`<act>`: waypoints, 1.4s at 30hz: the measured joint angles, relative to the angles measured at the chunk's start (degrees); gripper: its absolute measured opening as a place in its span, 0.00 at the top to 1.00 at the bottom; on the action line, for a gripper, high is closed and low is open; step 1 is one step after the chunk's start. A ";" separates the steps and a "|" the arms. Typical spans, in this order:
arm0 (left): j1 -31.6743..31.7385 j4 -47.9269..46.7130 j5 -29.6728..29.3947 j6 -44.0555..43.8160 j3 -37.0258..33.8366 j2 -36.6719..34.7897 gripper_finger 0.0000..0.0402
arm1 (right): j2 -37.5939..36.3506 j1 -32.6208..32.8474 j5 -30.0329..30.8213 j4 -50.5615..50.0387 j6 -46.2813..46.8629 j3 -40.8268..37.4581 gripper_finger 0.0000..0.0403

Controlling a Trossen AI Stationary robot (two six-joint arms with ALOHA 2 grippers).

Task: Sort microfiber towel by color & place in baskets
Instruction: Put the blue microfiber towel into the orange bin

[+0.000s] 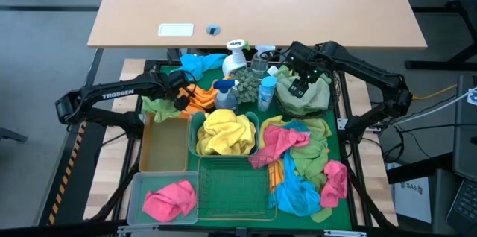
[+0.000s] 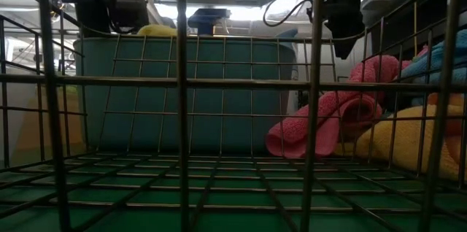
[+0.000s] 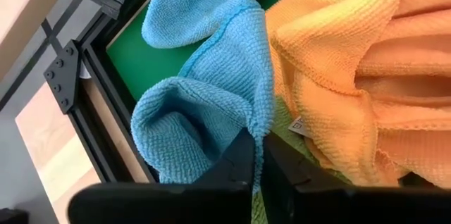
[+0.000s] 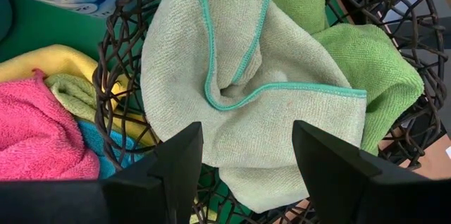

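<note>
My left gripper [image 1: 183, 92] is shut on a blue towel [image 3: 204, 76] at the table's far left, beside an orange towel [image 3: 352, 69]. My right gripper [image 4: 246, 157] hangs open over the round dark wicker basket [image 4: 116, 62], above a pale green towel [image 4: 246, 90] that lies crumpled in it on brighter green ones. The teal tub [image 1: 195, 121] holds yellow towels, and the clear bin [image 1: 134, 192] holds a pink towel [image 1: 170, 198]. The tan tray [image 1: 164, 144] and the green wire basket [image 1: 235, 188] show no towels. A loose heap of pink, green, blue and orange towels [image 1: 302, 159] lies at the right. My left gripper pinches the blue towel between its two fingertips at a hemmed edge [image 3: 259, 122], where the cloth bunches into a fold. The fingers hide how many layers they have. The towel's remaining cloth spreads slack over the green mat and against the orange towel.
Spray bottles [image 1: 237, 57] and a leafy plant [image 1: 246, 88] stand between the two grippers at the far middle. The black frame rail [image 3: 84, 90] runs close by the left gripper. In the low view the green wire basket's bars [image 2: 182, 101] fill the foreground.
</note>
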 joint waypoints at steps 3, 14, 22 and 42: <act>-0.19 -1.04 0.84 0.00 1.37 -0.31 0.99 | -0.01 0.00 -0.01 0.01 0.00 0.00 0.45; -2.61 -9.41 1.25 0.09 16.56 -0.34 1.00 | 0.00 0.00 0.00 0.04 0.00 0.04 0.45; -5.13 -11.77 1.11 0.11 28.22 -0.56 1.00 | 0.00 0.00 0.22 0.04 -0.13 0.04 0.45; -14.20 -12.08 2.31 1.37 58.27 -0.78 1.00 | -0.02 0.00 0.50 0.02 -0.20 0.04 0.45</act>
